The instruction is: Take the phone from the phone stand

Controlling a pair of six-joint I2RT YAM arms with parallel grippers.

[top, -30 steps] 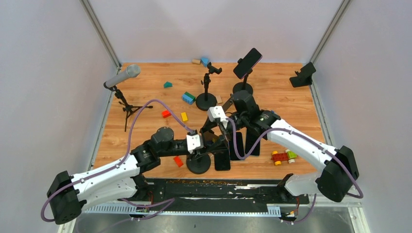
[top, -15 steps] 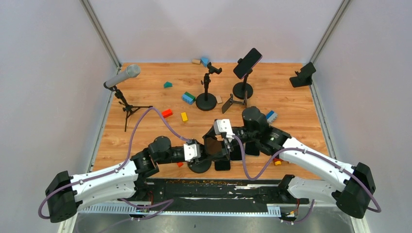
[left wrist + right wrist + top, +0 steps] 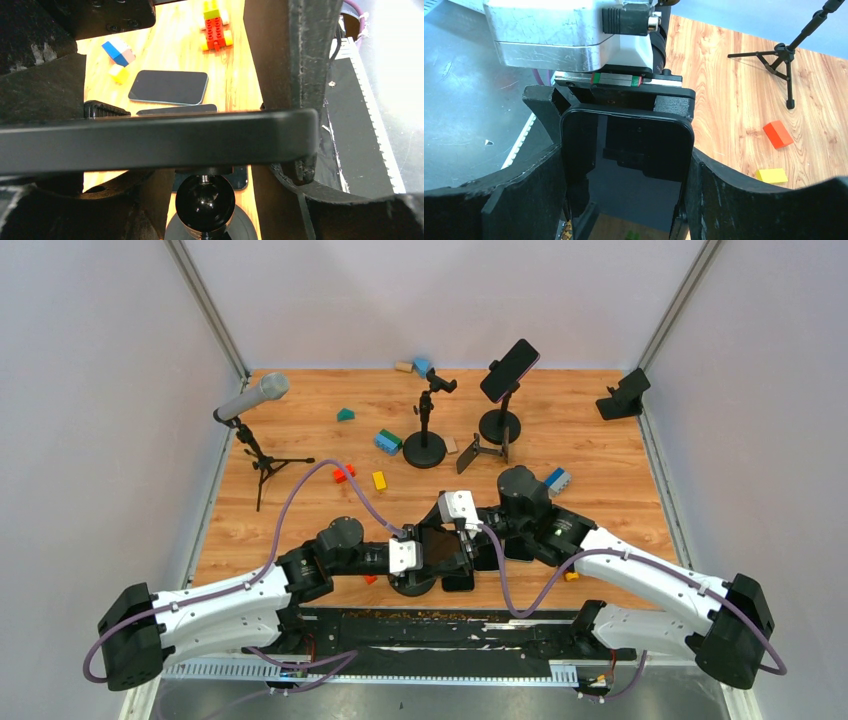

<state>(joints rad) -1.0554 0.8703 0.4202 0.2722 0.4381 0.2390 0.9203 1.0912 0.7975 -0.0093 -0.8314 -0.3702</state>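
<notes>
Right wrist view has the phone (image 3: 624, 165) filling the gap of the right pincer (image 3: 624, 150), whose inner faces look pressed against both long edges: a grip, as far as I can judge. Behind the phone's far end sits the left pincer (image 3: 609, 102). In the left wrist view its jaws stand on either side of the stand's ball joint, but I cannot tell whether they squeeze it or not. The stand (image 3: 205, 200) shows its ball joint close under the phone, so the phone is probably not lifted out yet. A second ago the right arm reached farther back over the worktop (image 3: 300, 440); now it is drawn in to the near stand. Both arms are placed for the pull.
</notes>
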